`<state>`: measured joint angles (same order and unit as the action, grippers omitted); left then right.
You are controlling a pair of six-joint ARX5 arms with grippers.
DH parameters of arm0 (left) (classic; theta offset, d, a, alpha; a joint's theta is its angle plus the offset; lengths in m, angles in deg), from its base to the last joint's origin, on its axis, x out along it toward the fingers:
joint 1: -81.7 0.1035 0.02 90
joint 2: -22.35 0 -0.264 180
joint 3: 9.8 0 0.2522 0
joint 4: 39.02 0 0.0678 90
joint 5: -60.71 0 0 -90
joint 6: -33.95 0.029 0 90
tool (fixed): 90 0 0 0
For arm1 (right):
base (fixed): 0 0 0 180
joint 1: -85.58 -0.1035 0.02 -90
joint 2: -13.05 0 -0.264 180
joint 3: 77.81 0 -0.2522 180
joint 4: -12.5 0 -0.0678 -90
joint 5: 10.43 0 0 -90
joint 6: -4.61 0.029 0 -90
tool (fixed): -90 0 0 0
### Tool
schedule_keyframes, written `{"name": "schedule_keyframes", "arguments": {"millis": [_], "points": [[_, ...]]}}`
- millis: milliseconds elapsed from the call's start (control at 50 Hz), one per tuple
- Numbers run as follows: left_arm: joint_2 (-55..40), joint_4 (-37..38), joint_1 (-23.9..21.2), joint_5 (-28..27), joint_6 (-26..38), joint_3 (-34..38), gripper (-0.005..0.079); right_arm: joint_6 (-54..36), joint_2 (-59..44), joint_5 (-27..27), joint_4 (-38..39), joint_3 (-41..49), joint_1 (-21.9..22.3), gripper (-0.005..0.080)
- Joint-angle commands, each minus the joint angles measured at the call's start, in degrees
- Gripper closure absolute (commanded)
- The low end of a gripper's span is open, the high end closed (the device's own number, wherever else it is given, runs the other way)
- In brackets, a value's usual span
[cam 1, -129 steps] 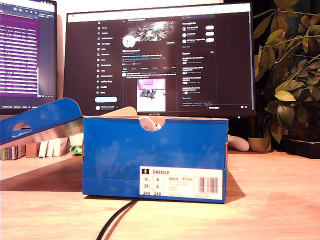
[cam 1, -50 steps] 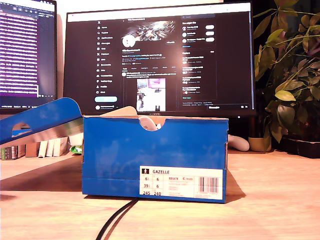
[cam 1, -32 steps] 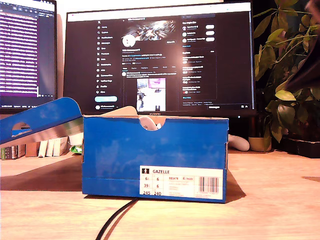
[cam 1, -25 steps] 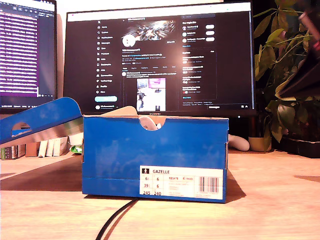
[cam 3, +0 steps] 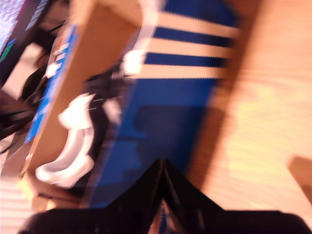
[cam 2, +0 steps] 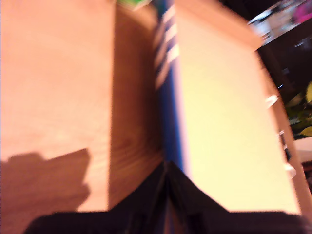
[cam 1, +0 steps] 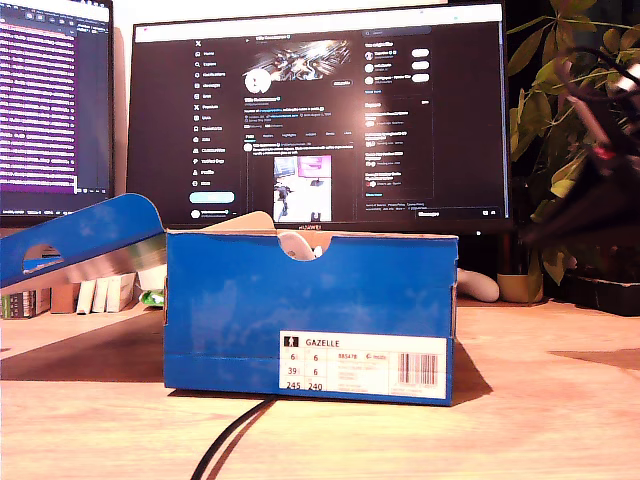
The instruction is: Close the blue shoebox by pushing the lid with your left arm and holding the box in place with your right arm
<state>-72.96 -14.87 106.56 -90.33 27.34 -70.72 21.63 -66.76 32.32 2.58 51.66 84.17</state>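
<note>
The blue shoebox [cam 1: 310, 300] stands mid-table in the exterior view, with a white plastic object showing at its rim. Its lid [cam 1: 80, 240] hangs open, tilted toward the exterior view's left. A dark, blurred arm [cam 1: 592, 185], my second, hovers above and apart from the box at the exterior view's right. My second gripper [cam 3: 162, 168] is shut and empty over the box's striped side [cam 3: 185, 44], with the plastic object inside. My first gripper [cam 2: 165, 168] is shut and empty above the lid's blue edge [cam 2: 168, 97] and cream inner face [cam 2: 224, 112]. It is outside the exterior view.
Two monitors [cam 1: 320, 120] stand behind the box and a leafy plant [cam 1: 570, 110] at the exterior view's right. A black cable [cam 1: 225, 445] runs from under the box to the front edge. Small books [cam 1: 95, 295] sit under the lid. Bare wooden tabletop [cam 1: 550, 400] flanks the box.
A dark arm has come into the exterior view from its upper right and moved down and left toward the box. The box and its lid have not moved.
</note>
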Motion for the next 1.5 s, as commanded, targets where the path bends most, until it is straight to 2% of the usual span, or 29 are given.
{"name": "schedule_keyframes", "arguments": {"millis": [0,400,760,980,1140,1480], "points": [[-1.14,-0.09,0.15,-0.24,1.11,-0.87,0.0762,1.29,-1.57,0.00,1.62,-0.35,-1.31,0.0764],[-3.72,2.25,-0.72,0.24,2.25,-0.90,0.0762,4.22,-7.56,0.94,7.80,-1.18,-5.99,0.0764],[-3.72,4.70,-4.57,-2.64,2.58,-0.90,0.0762,4.22,-8.17,1.33,8.13,-4.72,-9.38,0.0764],[-3.69,4.85,-5.14,-3.74,2.56,-0.92,0.0762,3.98,-8.20,1.38,6.14,-4.83,-9.84,0.0764],[-3.69,5.55,-5.14,-8.04,2.49,-2.16,0.0762,3.98,-8.20,1.38,5.57,-4.83,-9.84,0.0764],[-3.52,11.19,-5.51,-12.61,2.54,-8.94,0.0762,2.54,-8.33,3.93,4.50,-4.83,-12.13,0.0764]]}}
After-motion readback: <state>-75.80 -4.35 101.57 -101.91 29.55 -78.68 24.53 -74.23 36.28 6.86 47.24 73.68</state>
